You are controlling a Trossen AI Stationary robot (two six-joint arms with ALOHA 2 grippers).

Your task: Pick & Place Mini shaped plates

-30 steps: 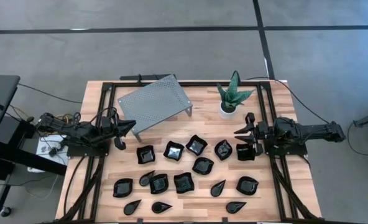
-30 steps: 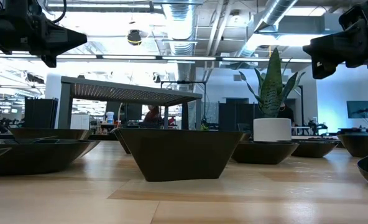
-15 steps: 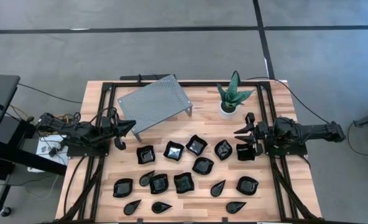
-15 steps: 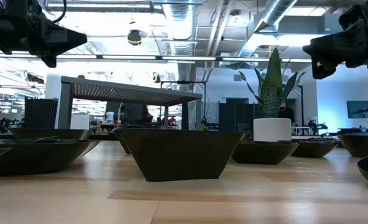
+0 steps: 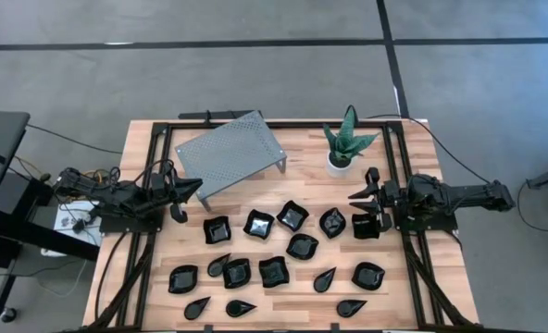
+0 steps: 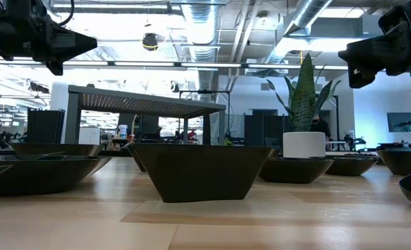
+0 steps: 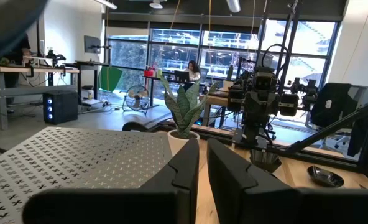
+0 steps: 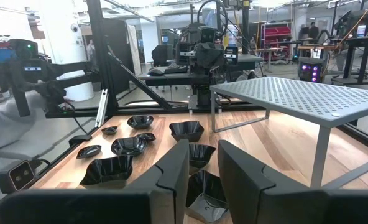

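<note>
Above the table edges, left pincer [image 5: 176, 197] and right pincer [image 5: 370, 196] slightly parted, empty, mini shaped plates [image 5: 276, 252] between.

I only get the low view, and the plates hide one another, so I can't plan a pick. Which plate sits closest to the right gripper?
Observer: From above, the squarish plate at the right end of the back row, just beside the right gripper.
Operator: And the left gripper?
Observer: The left gripper hovers by the grey stand, with no plate under it.
Operator: Is either carrying anything?
Observer: No. Both wrist views show nothing between the fingers.
</note>
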